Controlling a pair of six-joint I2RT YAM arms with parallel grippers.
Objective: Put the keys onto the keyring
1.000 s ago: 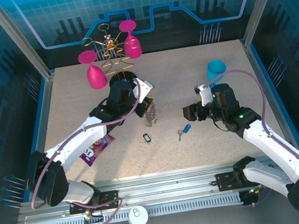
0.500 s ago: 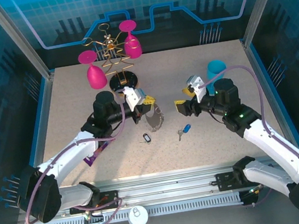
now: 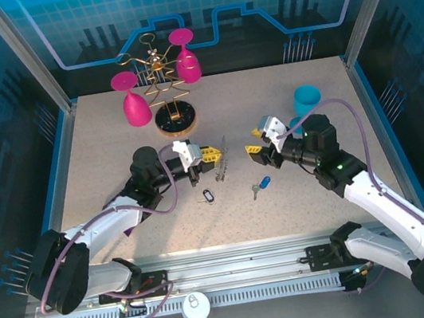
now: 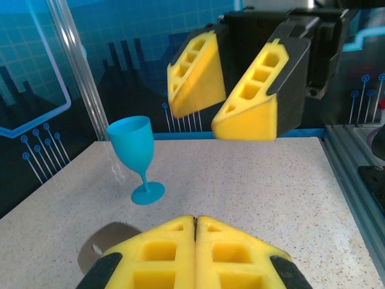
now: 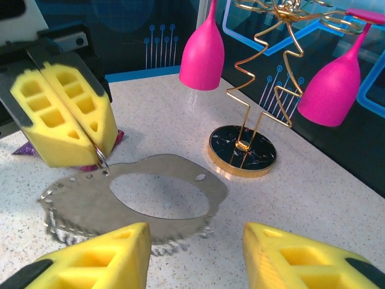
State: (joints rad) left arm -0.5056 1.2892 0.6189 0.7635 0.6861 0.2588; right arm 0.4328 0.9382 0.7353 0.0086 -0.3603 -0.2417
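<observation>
Keyring (image 5: 81, 203) sits pinched in the closed left hand (image 5: 99, 153), facing the half-open right hand (image 5: 195, 245)

Grey wavy-edged keyring (image 3: 223, 162) pinched in my left gripper (image 3: 210, 154), near table centre, tilted upright. Blue-headed key (image 3: 263, 184) and dark-rimmed oval key (image 3: 208, 197) lie flat nearer the front edge, apart

We note both arms raised toward the middle, wrists turned to face each other. Left gripper (image 3: 208, 154): forearm nearly level and pointing right, yellow pads pressed flush together, pinching the keyring (image 5: 78, 201) at its rim. Right gripper (image 3: 254, 140): elbow bent, forearm angled up and to the left, jaws about half open, close to the left fingertips but apart, gripping nothing.
</observation>
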